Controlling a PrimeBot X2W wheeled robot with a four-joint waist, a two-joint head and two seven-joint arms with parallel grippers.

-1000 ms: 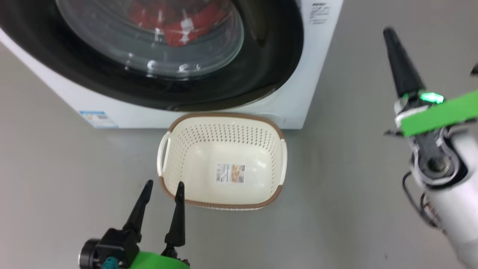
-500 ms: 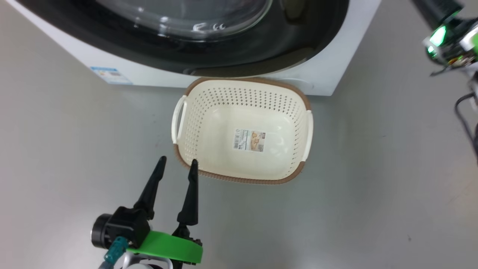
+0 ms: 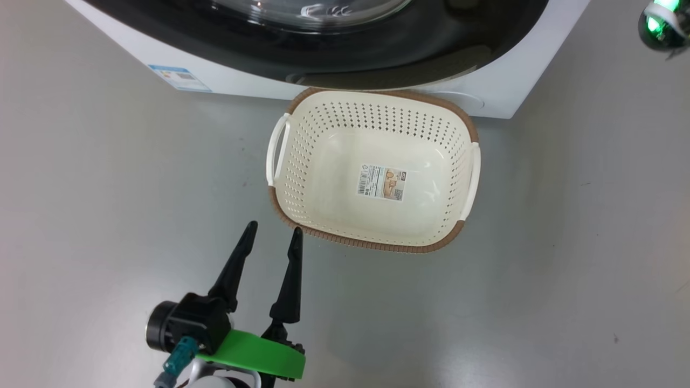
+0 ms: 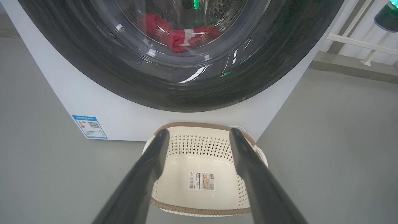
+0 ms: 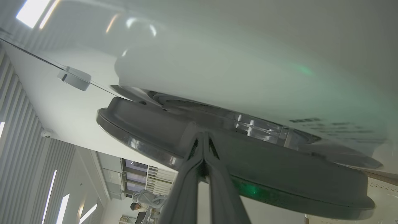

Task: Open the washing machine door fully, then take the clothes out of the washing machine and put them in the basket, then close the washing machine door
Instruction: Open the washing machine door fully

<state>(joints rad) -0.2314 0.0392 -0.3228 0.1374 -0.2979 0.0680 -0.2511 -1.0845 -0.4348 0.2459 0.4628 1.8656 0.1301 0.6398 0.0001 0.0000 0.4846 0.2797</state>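
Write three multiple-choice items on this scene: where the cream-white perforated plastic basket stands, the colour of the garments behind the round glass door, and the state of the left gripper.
1. Where does the cream-white perforated plastic basket stand?
A. On the grey floor before the white washing machine.
B. On a shelf.
C. On the machine's top.

2. What colour are the clothes behind the black-rimmed round glass door?
A. Blue.
B. Red with white.
C. Black.

3. How is the left gripper?
A. Shut on the basket.
B. Open, empty.
C. Shut on a garment.

Key: 1 A: it sits on the floor; 2 B: red shows through the glass; 3 B: its jaws stand apart.
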